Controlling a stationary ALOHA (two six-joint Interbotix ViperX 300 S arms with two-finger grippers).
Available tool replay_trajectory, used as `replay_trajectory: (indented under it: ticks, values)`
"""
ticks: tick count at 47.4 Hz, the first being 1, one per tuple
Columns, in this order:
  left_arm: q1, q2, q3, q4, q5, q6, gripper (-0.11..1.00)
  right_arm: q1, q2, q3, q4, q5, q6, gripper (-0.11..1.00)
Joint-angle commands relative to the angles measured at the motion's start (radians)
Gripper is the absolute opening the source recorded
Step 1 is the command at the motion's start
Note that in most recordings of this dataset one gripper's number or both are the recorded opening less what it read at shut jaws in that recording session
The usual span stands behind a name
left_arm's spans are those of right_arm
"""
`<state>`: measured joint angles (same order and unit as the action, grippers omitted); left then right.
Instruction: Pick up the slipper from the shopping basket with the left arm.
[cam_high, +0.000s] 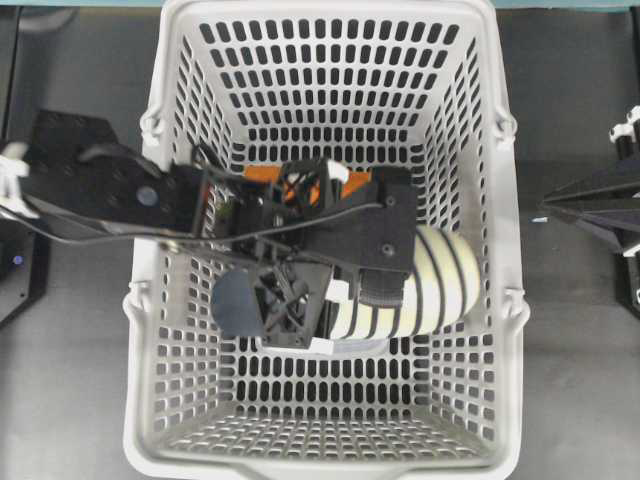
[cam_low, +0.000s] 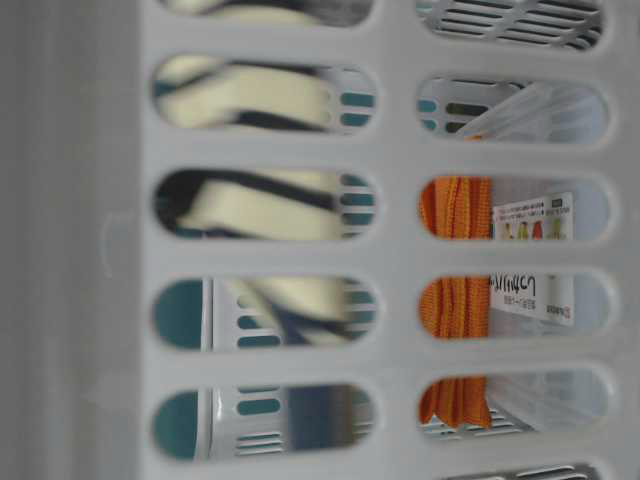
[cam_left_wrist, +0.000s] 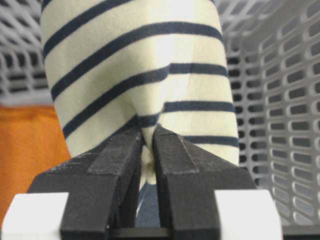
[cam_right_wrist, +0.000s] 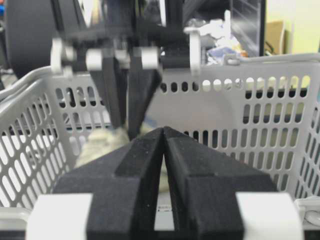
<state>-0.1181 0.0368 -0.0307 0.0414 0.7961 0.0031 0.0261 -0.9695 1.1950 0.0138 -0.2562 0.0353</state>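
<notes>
- My left gripper (cam_left_wrist: 148, 150) was closed almost completely, its two black fingers (cam_left_wrist: 117, 165) pinching a fold of the slipper (cam_left_wrist: 140, 75) between them; only a sliver of cream fabric showed in the narrow gap.
- The slipper's striped cream upper rose straight ahead of my fingertips in the left wrist view, bunched into a crease where I had hold of it.
- From overhead, my left arm (cam_high: 110, 190) reached from the left edge down into the shopping basket (cam_high: 505, 300), and the slipper (cam_high: 440, 285) lay inside the basket, stretching from under my gripper toward the right wall, its dark navy end (cam_high: 232, 305) showing on the other side.
- An orange cloth (cam_high: 265, 175) lay beside the slipper in the basket, partly hidden beneath my arm.
- My right gripper (cam_right_wrist: 164, 131) sat outside the basket, its fingers pressed together on nothing, pointing at the basket wall.
</notes>
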Motion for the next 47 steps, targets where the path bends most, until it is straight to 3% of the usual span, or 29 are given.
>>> replay_trajectory:
  ticks: [1,14,47]
  values:
    - [-0.006,-0.035,-0.1,0.005,0.057,0.037,0.06,0.002,0.006,-0.008,0.002,-0.006,0.002,-0.01]
    - [-0.008,-0.005,-0.218,0.005,0.176,0.127,0.06,0.002,0.005,-0.008,0.003,-0.005,0.002,-0.01]
    - [-0.006,0.028,-0.281,0.003,0.258,0.087,0.06,0.002,0.003,-0.002,0.003,0.003,0.002,-0.01]
